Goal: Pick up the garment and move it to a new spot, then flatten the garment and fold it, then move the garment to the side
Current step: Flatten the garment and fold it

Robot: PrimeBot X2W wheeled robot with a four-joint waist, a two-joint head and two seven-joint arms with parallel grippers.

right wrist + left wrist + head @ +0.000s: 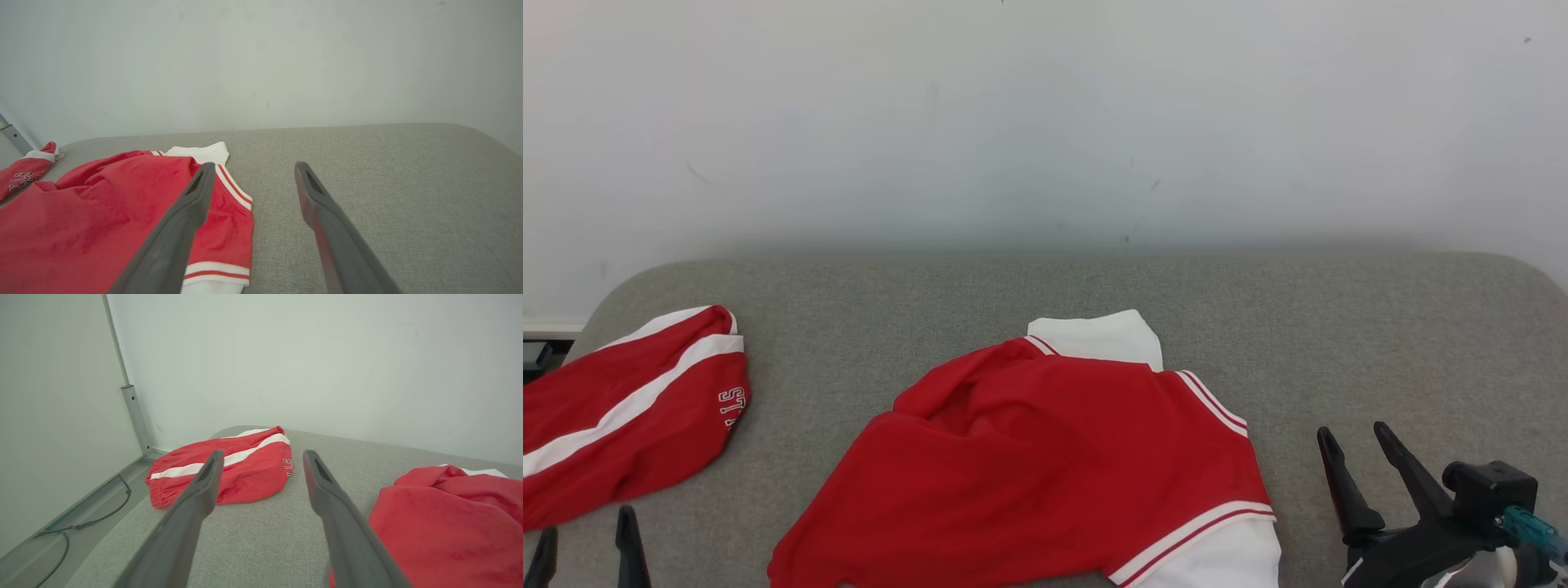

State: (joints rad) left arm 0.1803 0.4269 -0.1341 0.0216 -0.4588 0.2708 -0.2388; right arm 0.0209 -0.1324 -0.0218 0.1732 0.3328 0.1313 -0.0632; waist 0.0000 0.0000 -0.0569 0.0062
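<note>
Low in the middle of the head view lies the shirt (1045,465), red with white sleeves and striped trim, rumpled on the grey table (1094,286). I judge it light, soft and floppy. It will likely sag and bunch when lifted, so I would pinch it at the firmer striped seams near the shoulders, one per claw. My left claw (587,524) at the lower left and right claw (1356,431) at the lower right both stand wide, holding nothing, apart from the cloth. I count two red pieces of clothing, this shirt and the white-striped shorts (621,416) at the left edge, plus two claws and one table.
</note>
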